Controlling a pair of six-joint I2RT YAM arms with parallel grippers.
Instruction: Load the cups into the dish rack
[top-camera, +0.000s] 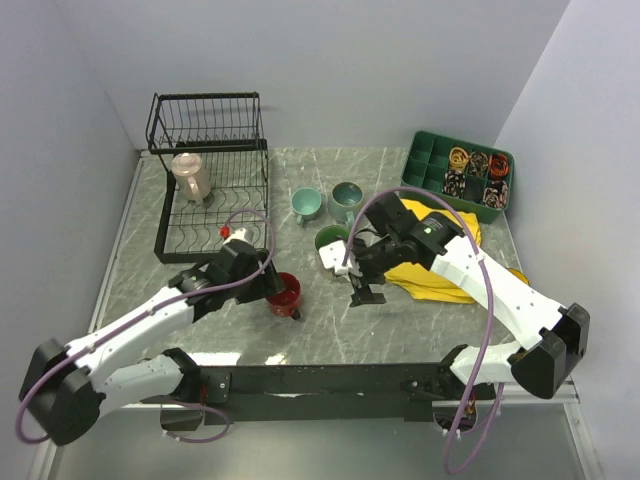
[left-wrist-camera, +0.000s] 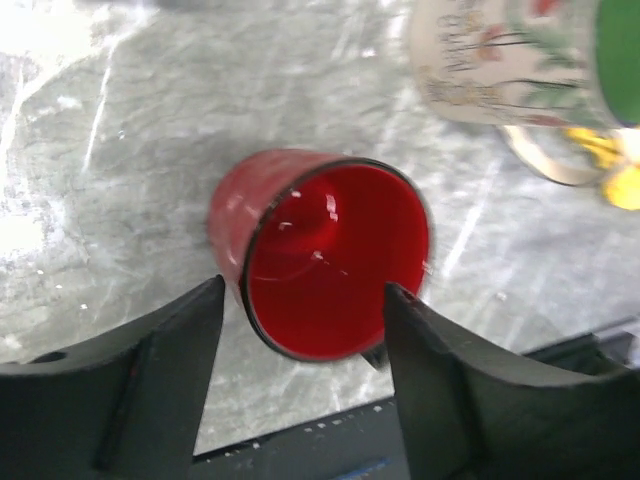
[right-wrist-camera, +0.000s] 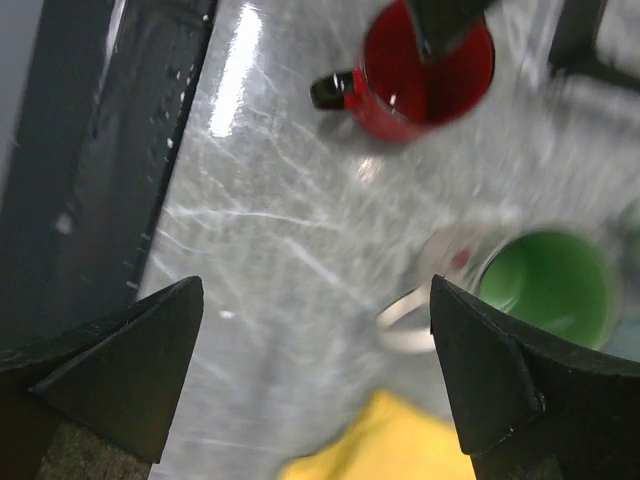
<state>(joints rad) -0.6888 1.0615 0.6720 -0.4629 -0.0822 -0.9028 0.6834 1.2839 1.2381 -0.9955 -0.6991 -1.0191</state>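
Note:
A red mug (top-camera: 284, 294) stands upright on the marble table, its dark handle toward the near side. My left gripper (top-camera: 272, 283) is open right at it. In the left wrist view the mug (left-wrist-camera: 330, 260) lies just ahead of the gripper (left-wrist-camera: 300, 300), a finger at each side of its near rim. My right gripper (top-camera: 366, 292) is open and empty, over the table beside a cream mug with green inside (top-camera: 331, 245), also in the right wrist view (right-wrist-camera: 545, 285). Two teal mugs (top-camera: 306, 204) (top-camera: 347, 198) stand behind. The black wire dish rack (top-camera: 245, 190) holds a beige mug (top-camera: 190, 175). A yellow mug shows partly behind my right arm.
A yellow cloth (top-camera: 440, 265) lies under my right arm, also in the right wrist view (right-wrist-camera: 400, 445). A green compartment tray (top-camera: 432, 160) with small items stands at the back right. The black base rail (top-camera: 320, 380) runs along the near edge.

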